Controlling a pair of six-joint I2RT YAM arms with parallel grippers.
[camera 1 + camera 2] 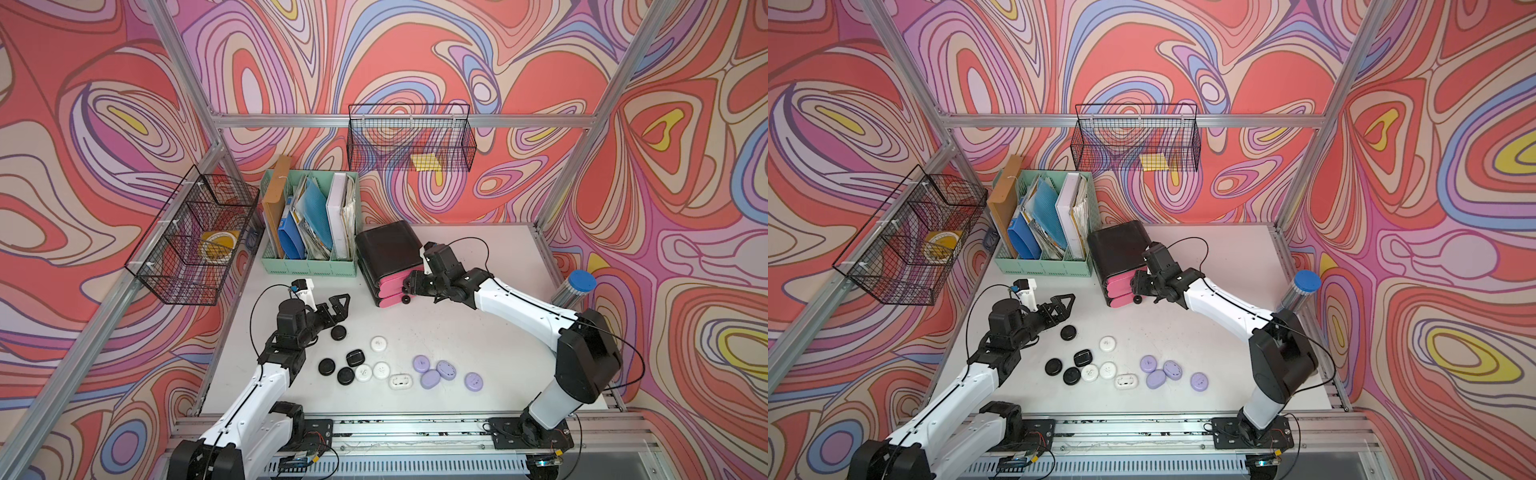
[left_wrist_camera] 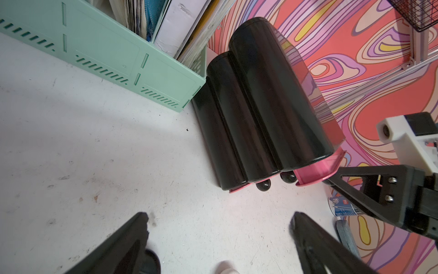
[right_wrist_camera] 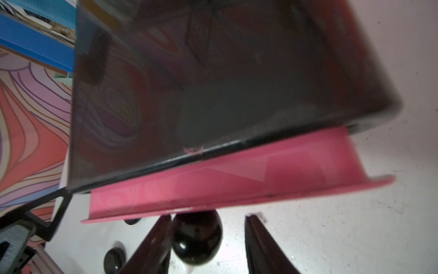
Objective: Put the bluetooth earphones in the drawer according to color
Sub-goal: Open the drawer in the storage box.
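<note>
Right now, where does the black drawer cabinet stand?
In both top views the drawer cabinet stands toward the table's back, just right of the mint-green file organizer, the right gripper at its top knob.

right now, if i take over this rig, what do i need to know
Left gripper: open, empty, near a round black earphone case on the white table.
Right gripper: open, jaws straddling the black ball knob of the top pink drawer, not clamped.
Glossy black drawer cabinet: top drawer slightly out.
Done: nothing stowed.
Left: black ones, white earphone cases and purple earphone cases all on the table; sort by colour.
</note>
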